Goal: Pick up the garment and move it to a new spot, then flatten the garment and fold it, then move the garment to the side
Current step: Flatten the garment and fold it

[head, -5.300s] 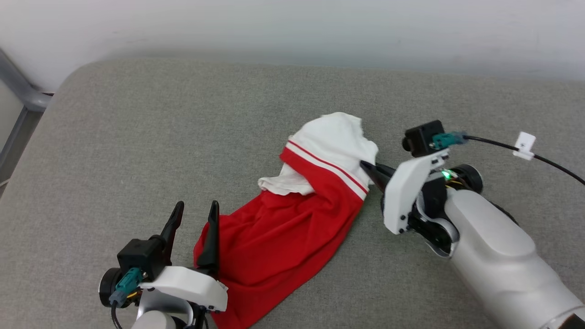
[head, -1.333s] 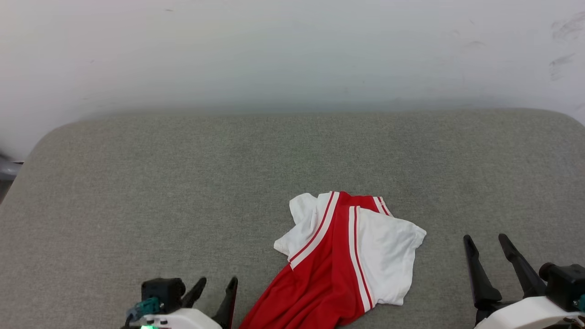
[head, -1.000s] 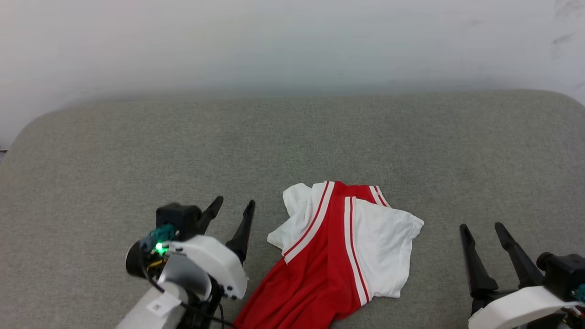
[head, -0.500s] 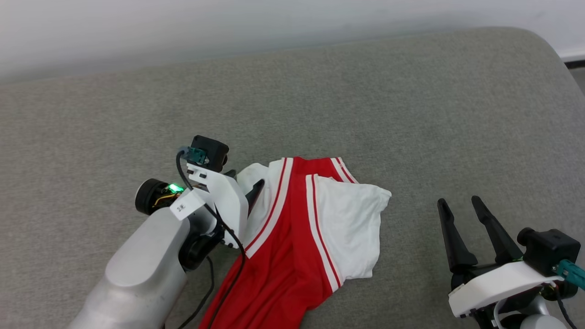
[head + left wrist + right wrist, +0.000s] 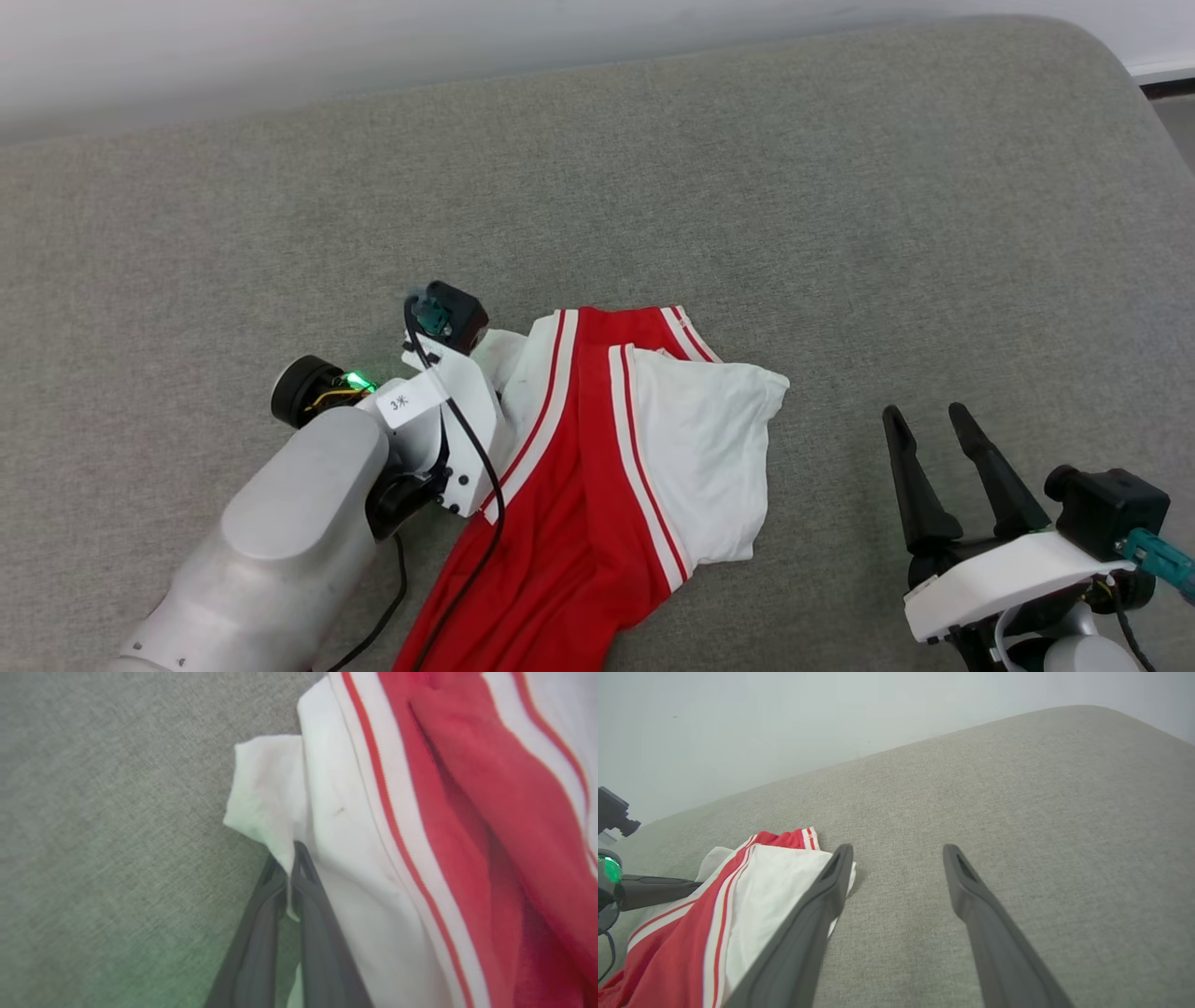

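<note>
The garment (image 5: 597, 485), red with white sleeves and white stripes, lies crumpled on the grey cushion (image 5: 747, 168) and runs off the head view's bottom edge. My left gripper (image 5: 289, 858) is shut on the edge of its left white sleeve (image 5: 266, 788), with a fold of white cloth pinched between the fingers. In the head view the wrist housing hides those fingers at the sleeve (image 5: 509, 359). My right gripper (image 5: 924, 415) hovers open to the right of the garment, apart from it. In the right wrist view its fingers (image 5: 831, 882) stand wide beside the other white sleeve (image 5: 780, 882).
The grey cushion spreads wide behind and to both sides of the garment. Its rounded far right corner (image 5: 1111, 47) meets a pale wall (image 5: 373, 37). My left arm's cable (image 5: 485, 523) trails across the red cloth.
My left arm reached forward to the garment's left white sleeve, and its gripper went from open to shut on it. The head camera tilted down. My right gripper opened.
</note>
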{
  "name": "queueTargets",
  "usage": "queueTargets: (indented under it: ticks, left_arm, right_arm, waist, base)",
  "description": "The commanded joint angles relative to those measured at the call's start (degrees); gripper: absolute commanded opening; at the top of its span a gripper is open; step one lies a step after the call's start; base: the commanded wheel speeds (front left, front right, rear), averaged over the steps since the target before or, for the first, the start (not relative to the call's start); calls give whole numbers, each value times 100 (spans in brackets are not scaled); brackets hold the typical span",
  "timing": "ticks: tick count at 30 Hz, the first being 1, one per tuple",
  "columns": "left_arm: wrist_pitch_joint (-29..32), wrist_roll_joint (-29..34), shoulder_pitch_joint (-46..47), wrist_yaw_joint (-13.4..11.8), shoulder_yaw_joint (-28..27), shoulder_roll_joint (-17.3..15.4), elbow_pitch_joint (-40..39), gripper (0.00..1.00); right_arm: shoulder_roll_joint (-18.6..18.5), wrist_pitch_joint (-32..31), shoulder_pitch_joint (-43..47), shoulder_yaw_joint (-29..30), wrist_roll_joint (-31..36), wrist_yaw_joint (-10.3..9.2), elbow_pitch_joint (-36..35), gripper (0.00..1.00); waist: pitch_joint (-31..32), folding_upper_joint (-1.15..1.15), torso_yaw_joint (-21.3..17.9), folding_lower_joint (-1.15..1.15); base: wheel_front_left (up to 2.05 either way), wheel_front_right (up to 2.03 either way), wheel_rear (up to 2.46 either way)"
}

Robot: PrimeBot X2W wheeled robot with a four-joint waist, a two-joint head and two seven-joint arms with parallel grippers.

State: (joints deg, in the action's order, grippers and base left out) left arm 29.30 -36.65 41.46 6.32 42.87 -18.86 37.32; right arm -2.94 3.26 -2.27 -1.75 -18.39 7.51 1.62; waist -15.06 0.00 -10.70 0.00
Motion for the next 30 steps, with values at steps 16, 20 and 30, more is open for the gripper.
queueTargets:
  ticks: [16,20,30]
  left_arm:
    - [-1654,28,-1285,-1119,-654,-748,-1263,0]
    - [-1846,-246,-2114,-1572,-990,-989,-1930,0]
    - [-2024,-919,-3716,-1973,-1198,-843,-2556,0]
  right_arm:
    - [8,-177,232,374,75,-4,121,100]
    - [9,-249,343,489,100,-4,73,100]
    - [8,-480,506,650,278,-4,-60,100]
  waist:
    - [588,0,387,0]
    - [692,0,491,0]
    - [874,0,679,0]
  base:
    - [0,0,0]
    - [0,0,0]
    - [0,0,0]
